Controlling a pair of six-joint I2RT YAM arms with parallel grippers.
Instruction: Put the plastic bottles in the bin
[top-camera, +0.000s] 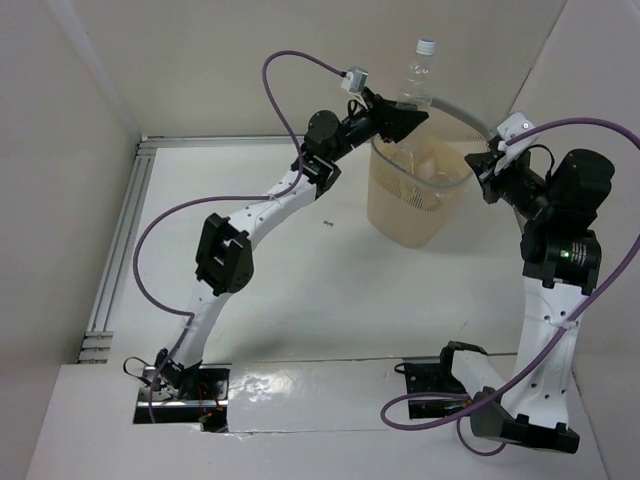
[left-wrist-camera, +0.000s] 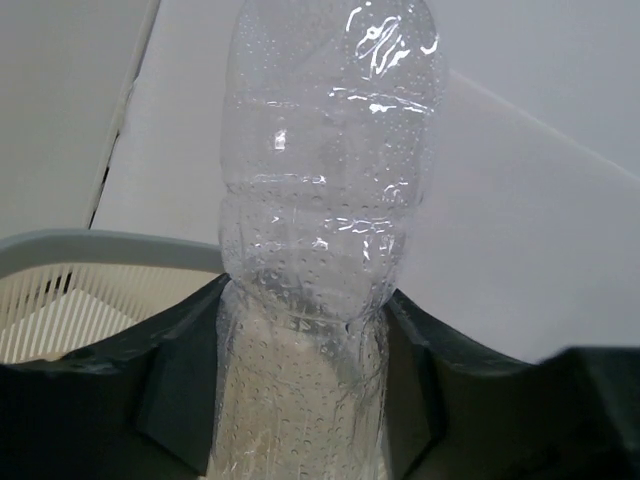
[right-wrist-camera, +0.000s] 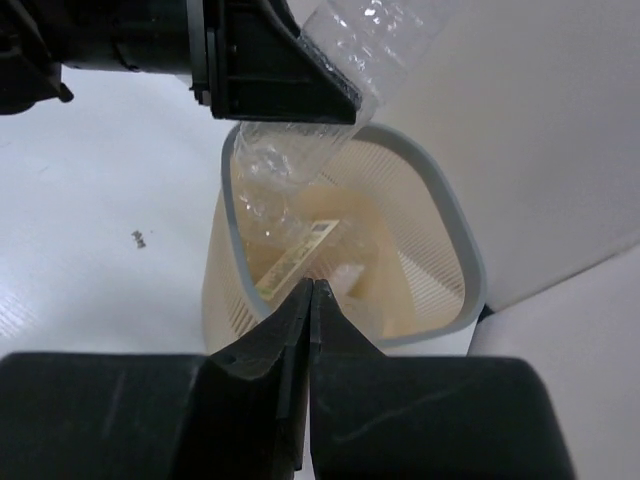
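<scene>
My left gripper (top-camera: 402, 118) is shut on a bare clear plastic bottle (top-camera: 417, 80) with a white cap and holds it upright above the far-left rim of the bin (top-camera: 400, 215). In the left wrist view the wet bottle (left-wrist-camera: 320, 200) fills the middle between my dark fingers (left-wrist-camera: 180, 400), with the bin's grey rim (left-wrist-camera: 90, 243) behind. My right gripper (right-wrist-camera: 311, 287) is shut and empty, just right of the bin. The right wrist view looks down into the bin (right-wrist-camera: 455, 225), where other bottles lie, one with a label (right-wrist-camera: 295, 258), and shows the held bottle (right-wrist-camera: 340, 80).
White walls stand close behind and to the right of the bin. A small dark speck (top-camera: 327, 224) lies on the white table left of the bin. A metal rail (top-camera: 125, 230) runs along the table's left edge.
</scene>
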